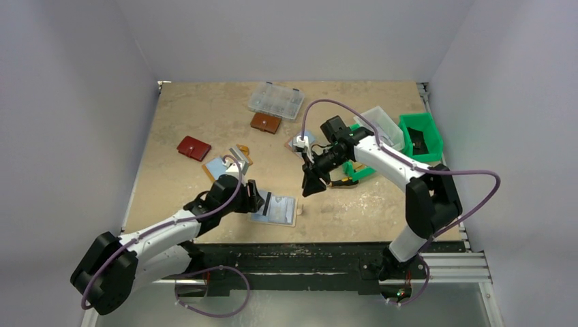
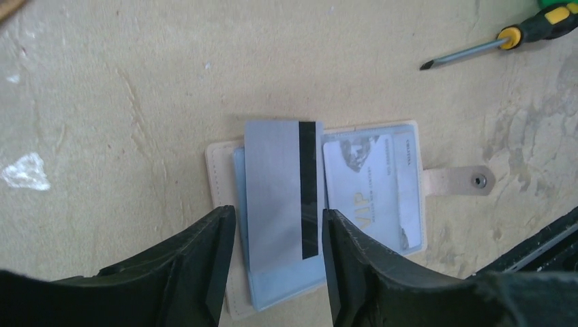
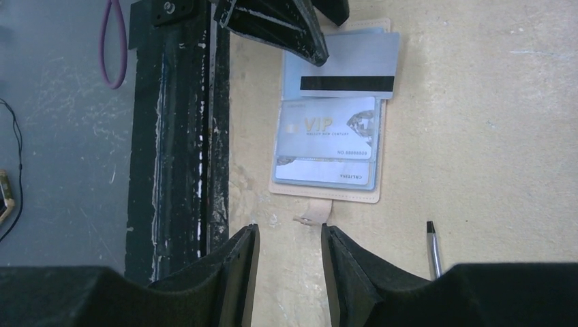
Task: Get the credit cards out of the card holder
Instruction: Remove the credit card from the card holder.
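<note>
Card holder (image 2: 215,178): open beige wallet, twelve o'clock of our spread left claw (image 2: 278,215).
Right claw (image 3: 289,231): spread, empty.
Surface: tan tabletop (image 2: 136,102).

Matt beige leather-look card holder (image 2: 219,177), glossy plastic card (image 2: 272,191), matt mottled stone-look tabletop (image 2: 123,88), metal-shafted screwdriver (image 2: 504,35) with glossy plastic handle

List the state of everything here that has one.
card holder: open flat, tab unsnapped.
striped card: jutting past the holder's edge, not gripped.
VIP card: in its pocket.
left gripper: open, astride the striped card.
right gripper: open, empty.
red wallet: closed.
brown wallet: closed.
</note>
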Robot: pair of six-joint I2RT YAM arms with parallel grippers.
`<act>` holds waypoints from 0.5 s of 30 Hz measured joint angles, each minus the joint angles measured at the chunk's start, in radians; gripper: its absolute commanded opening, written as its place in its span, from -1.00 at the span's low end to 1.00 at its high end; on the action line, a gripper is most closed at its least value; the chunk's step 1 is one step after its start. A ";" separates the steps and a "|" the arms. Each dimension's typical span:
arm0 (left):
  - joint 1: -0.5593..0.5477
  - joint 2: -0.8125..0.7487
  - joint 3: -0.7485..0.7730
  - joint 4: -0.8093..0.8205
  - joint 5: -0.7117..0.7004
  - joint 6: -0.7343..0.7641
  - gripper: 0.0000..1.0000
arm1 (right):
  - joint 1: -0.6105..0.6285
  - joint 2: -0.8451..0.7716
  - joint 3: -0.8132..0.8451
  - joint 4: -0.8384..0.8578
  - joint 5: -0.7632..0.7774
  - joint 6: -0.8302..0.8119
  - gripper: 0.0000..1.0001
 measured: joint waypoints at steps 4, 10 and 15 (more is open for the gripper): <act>0.000 0.017 0.042 0.002 -0.022 0.016 0.01 | 0.008 0.013 -0.003 0.010 0.000 0.007 -0.07; 0.000 0.068 0.052 0.024 -0.020 0.032 0.02 | 0.040 0.042 -0.003 0.019 0.003 0.019 -0.07; 0.000 0.101 0.052 0.025 -0.028 0.042 0.05 | 0.080 0.075 -0.010 0.061 0.011 0.066 -0.12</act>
